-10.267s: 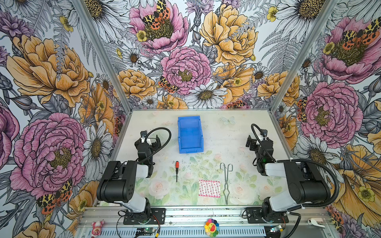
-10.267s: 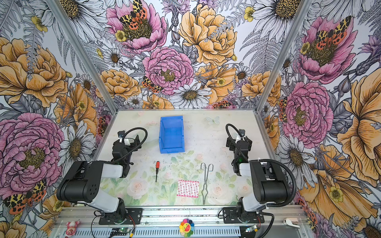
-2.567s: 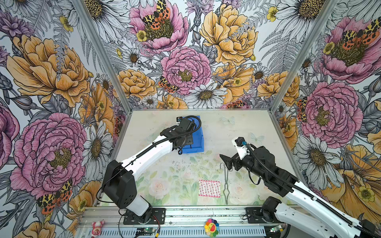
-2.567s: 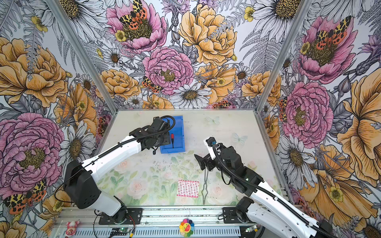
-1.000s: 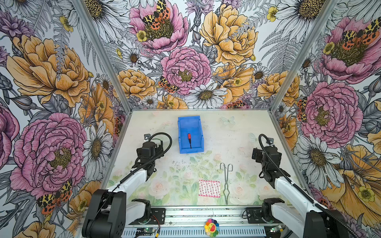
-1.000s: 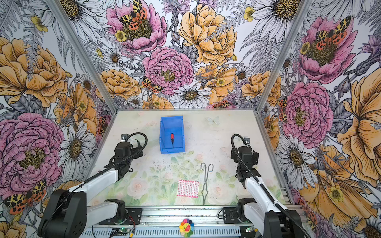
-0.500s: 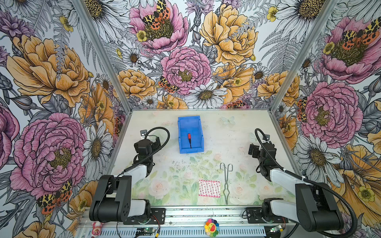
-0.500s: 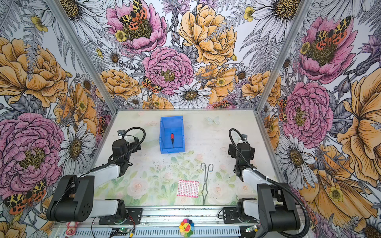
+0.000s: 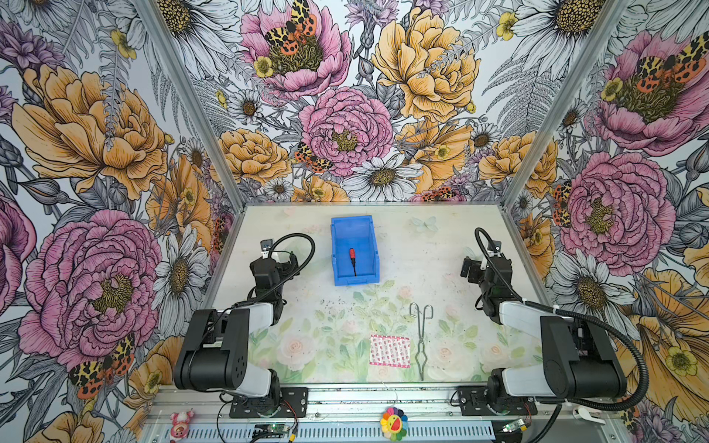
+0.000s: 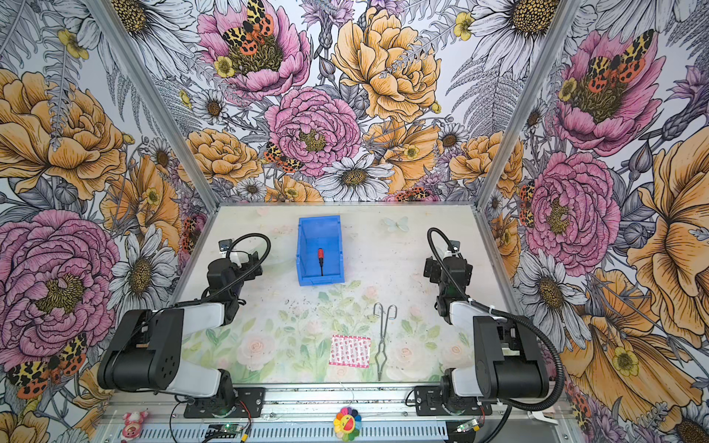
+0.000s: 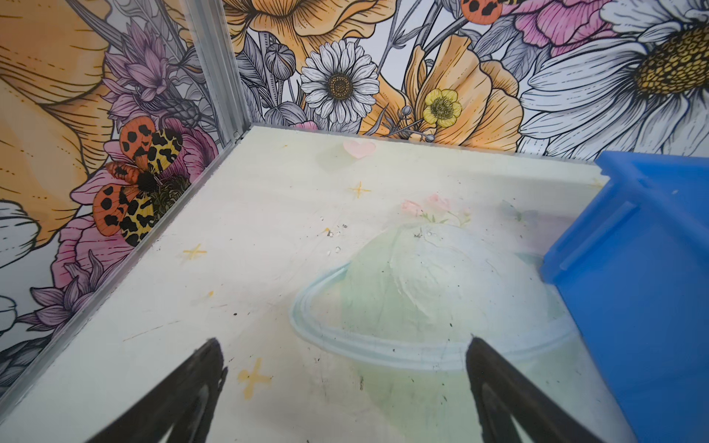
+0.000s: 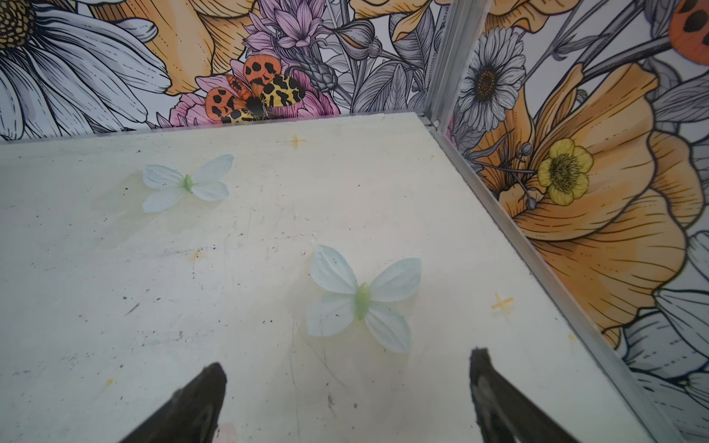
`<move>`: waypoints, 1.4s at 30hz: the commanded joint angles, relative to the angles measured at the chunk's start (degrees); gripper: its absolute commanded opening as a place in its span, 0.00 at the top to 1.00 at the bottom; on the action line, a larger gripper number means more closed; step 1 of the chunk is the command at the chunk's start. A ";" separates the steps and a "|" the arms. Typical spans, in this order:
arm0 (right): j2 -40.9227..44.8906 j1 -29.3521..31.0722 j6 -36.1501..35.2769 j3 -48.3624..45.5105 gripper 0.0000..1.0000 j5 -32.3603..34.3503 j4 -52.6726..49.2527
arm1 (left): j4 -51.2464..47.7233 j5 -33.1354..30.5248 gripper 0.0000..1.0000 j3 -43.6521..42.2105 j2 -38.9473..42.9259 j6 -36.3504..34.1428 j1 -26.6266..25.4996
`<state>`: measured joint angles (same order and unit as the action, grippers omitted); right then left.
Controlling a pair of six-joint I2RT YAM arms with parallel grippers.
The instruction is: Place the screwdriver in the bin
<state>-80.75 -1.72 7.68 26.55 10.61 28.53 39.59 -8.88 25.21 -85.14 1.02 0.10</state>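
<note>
The screwdriver [image 9: 352, 259] [image 10: 320, 259], red handle and thin dark shaft, lies on the floor of the blue bin [image 9: 335, 249] [image 10: 301, 249] at the middle back of the table. My left gripper [image 9: 288, 262] [image 10: 253, 262] [image 11: 343, 345] hovers low, left of the bin. It is open and empty, with the bin's outer wall [image 11: 633, 287] beside it in the left wrist view. My right gripper [image 9: 469, 268] [image 10: 430, 268] [image 12: 345, 358] is far to the right, open with only bare table between its fingers.
Silver metal tongs [image 9: 421, 337] [image 10: 383, 337] lie at the front right of centre. A pink patterned packet [image 9: 389, 351] [image 10: 350, 351] lies just left of them. Floral walls close in the table on three sides.
Both arms have drawn back to the left and right sides of the table. Both grippers stay open. The screwdriver has not moved inside the bin.
</note>
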 commanded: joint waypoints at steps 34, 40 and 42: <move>-6.98 0.13 -3.77 -3.52 0.01 -8.85 19.59 | 14.29 0.58 0.01 -3.74 -3.60 -2.25 -1.09; -6.96 0.14 -3.83 -3.51 0.00 -8.81 19.52 | 14.22 0.80 0.01 -3.75 -3.58 -2.38 -1.07; -6.97 0.18 -3.83 -3.47 0.01 -8.77 19.51 | 14.43 0.68 0.01 -3.76 -3.62 -2.48 -1.15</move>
<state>-87.57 -1.93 4.43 23.40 2.48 46.13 52.16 -7.51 22.17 -88.62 -0.47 -0.73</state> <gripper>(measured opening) 0.995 0.986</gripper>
